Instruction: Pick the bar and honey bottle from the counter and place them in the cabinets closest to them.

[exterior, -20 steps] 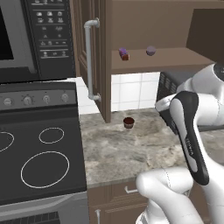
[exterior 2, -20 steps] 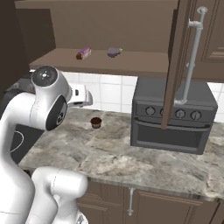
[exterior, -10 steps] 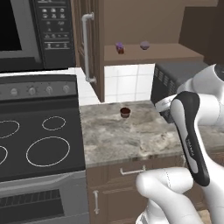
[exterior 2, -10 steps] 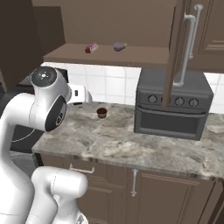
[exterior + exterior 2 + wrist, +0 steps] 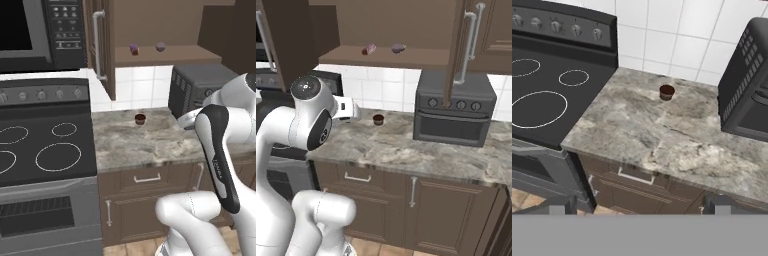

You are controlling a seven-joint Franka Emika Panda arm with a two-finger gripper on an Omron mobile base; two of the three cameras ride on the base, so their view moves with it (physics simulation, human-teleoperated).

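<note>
base has backed off; blue-purple bar on cabinet shelf.

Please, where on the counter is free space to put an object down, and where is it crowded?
The counter is bare in front of the cupcake, from the stove across to the toaster oven, up to the front edge. The tighter spot is at the back by the tiled wall, around the cupcake.
</note>
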